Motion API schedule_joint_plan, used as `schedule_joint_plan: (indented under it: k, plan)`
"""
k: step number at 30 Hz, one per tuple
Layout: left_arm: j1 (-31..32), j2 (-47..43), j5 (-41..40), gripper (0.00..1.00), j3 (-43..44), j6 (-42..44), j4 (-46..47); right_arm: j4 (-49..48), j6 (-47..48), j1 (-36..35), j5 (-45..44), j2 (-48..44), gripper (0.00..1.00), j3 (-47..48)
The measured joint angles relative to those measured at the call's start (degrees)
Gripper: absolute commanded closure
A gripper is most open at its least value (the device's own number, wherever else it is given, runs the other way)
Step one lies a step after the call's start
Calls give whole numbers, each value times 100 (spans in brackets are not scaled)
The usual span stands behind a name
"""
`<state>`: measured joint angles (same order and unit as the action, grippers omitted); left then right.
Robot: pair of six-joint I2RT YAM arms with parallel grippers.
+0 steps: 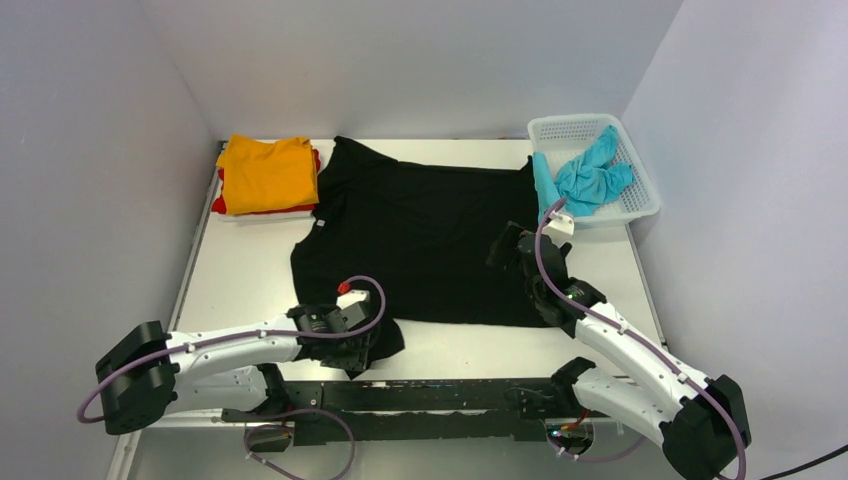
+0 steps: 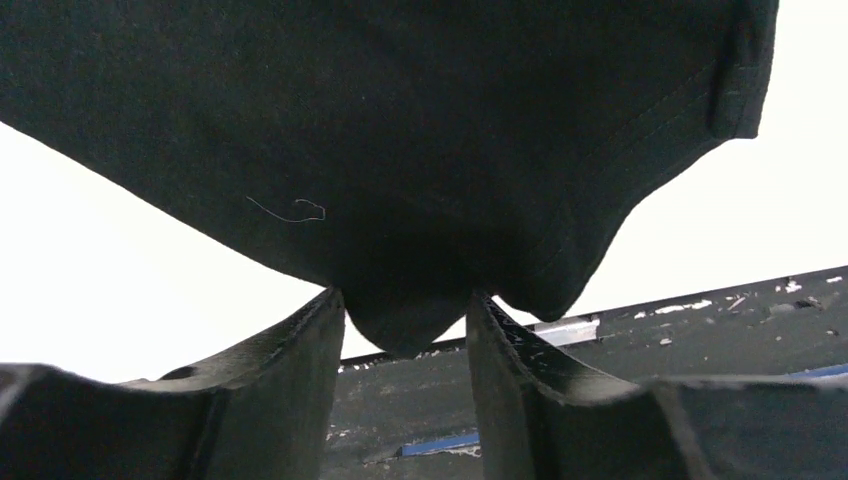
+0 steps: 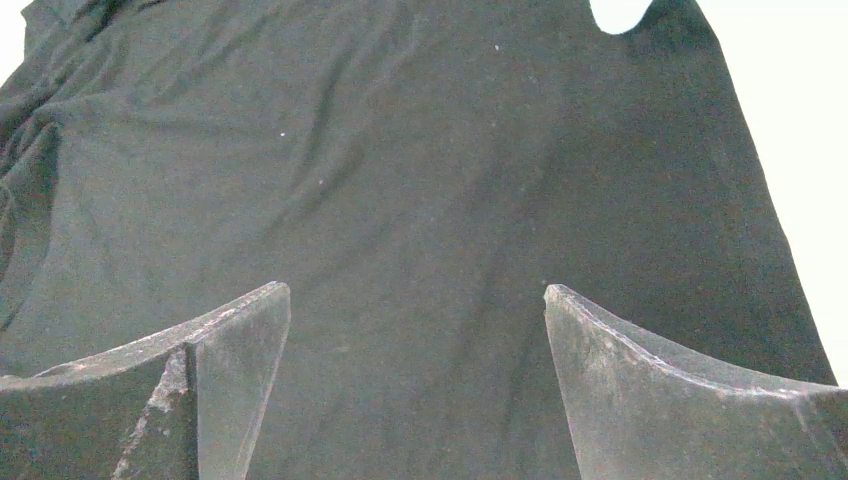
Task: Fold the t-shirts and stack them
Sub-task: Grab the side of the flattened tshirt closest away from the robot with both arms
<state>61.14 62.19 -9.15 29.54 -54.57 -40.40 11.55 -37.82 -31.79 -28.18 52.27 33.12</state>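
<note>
Nearest the left wrist lens stand the two dark fingers of the left gripper, with a bunched corner of the black t-shirt tucked between them. The jaws are about half open and still closing, and the cloth lies loose between both inner faces, so the corner is not yet pinched. Behind it the hem drapes away in a curve over pale table, and this corner is still down at the table, about to be gripped for a fold.

Seen from above, the shirt lies spread flat across the middle of the table, with its neck toward the left and the corner about to be gripped at its near left edge. Spreading it this way gives both arms an edge to work from.

On the shirt's right side, the right gripper is well above the cloth. Its jaws are spread wide with only flat, lightly wrinkled fabric showing between them, so it holds nothing. The tips do not press on the shirt. Its place opposite the left one suits taking a matching hold or pinning the cloth down.

At the far left, an orange t-shirt sits folded on a red t-shirt, just beside the black one's far edge, which is probably where the stack is being built. At the far right, a turquoise t-shirt lies crumpled in a white basket, not yet folded.
</note>
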Motion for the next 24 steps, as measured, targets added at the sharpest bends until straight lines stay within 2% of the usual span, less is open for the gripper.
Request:
schedule_joint_plan:
  k: [2,5,10,15,18,24]
  plan:
    - [61,131,-87,66,50,-79,11,94,-44,0,-52,0,0,0]
    - [92,341,-251,98,144,-219,-46,289,-127,11,-155,0,0,0]
    - [120,369,-575,100,190,-772,-267,822,-323,79,-251,-28,0,9]
    - [118,11,-1174,100,197,-1513,-1506,1989,-946,297,-476,-133,0,101]
    - [118,-404,-1213,100,149,-1609,-1759,2754,-1392,581,-501,-341,0,98]
    - [120,-997,-1150,100,-39,-1460,-1626,3840,-2347,1051,-538,-1010,2,-63]
